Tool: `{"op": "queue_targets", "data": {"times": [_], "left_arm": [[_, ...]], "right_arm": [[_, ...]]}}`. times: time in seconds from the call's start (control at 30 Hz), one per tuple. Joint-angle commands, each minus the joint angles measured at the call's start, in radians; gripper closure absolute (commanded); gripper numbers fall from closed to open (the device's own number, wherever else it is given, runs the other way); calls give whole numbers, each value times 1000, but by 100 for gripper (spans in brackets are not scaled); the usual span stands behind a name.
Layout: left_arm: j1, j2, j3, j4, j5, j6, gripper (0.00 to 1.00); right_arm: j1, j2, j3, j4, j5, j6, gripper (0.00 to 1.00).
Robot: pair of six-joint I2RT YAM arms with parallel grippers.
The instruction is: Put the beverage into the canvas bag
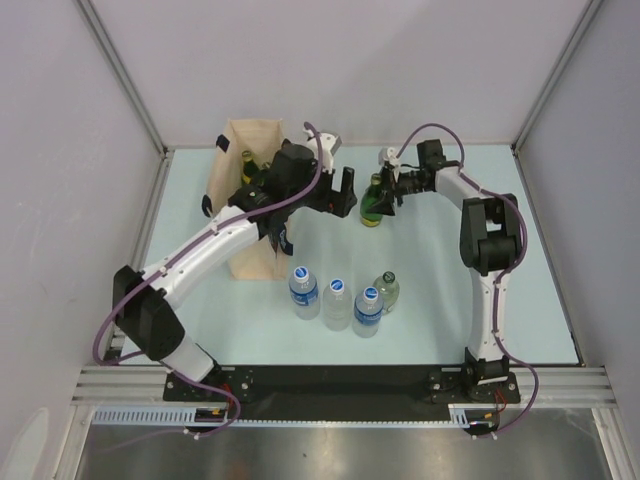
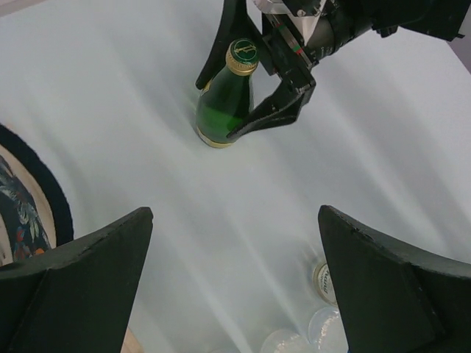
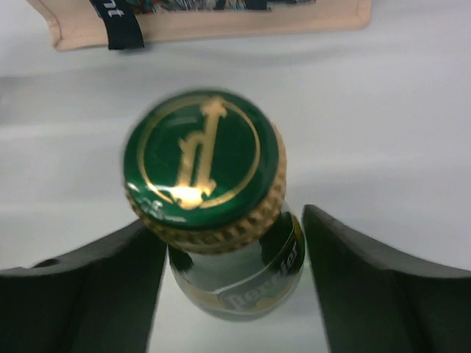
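**Pale worktop, green bottle between the right fingers**

Grey walls close in a pale blue-green worktop (image 1: 450, 290). The canvas bag (image 1: 232, 150) stands upright at the upper left of the overhead view, mouth open, with the tops of two other green bottles (image 1: 247, 160) showing inside it.

The beverage in hand is a green glass bottle (image 1: 372, 205) with a gold-and-green cap. It stands upright on the worktop at upper centre, well apart from the bag. The right fingers (image 3: 368, 294) sit on either side of its neck and shoulder, close against the glass. Whether they press on it cannot be told.

The left fingers (image 2: 88, 272) are spread wide with nothing between them. They hover between bag and bottle, pointed toward the bottle.

Four more bottles (image 1: 345, 300) are clustered at lower centre.

By my reading, the step is the release. Next the bottle must be left standing by the right fingers, clamped firmly by the left ones, raised straight up above the bag's rim, then carried toward the upper left. The left arm lies across that path, so it likely has to take the bottle over.
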Motion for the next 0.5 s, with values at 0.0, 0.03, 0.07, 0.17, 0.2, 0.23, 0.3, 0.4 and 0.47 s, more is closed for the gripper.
{"op": "queue_targets", "data": {"times": [0.0,0.03,0.07,0.17,0.2,0.23,0.3,0.4,0.47], "left_arm": [[-15,48,50,86,10,57,0],[-17,59,51,97,16,62,0],[-15,78,56,109,30,67,0],[-17,117,71,137,48,70,0],[-17,125,77,140,56,71,0],[-15,134,93,145,59,70,0],[-18,166,110,151,62,64,0],[-24,221,146,155,27,31,0],[-26,247,180,151,8,1,0]], "right_arm": [[-11,-61,-47,24,76,53,10],[-17,-74,-56,40,83,65,3],[-20,-84,-79,73,89,97,0],[-43,-129,-118,142,89,177,0],[-50,-140,-124,144,86,182,0],[-64,-161,-130,146,87,185,0],[-79,-190,-151,146,95,202,0],[-121,-239,-156,146,118,283,0],[-141,-278,-151,116,123,318,0]]}}
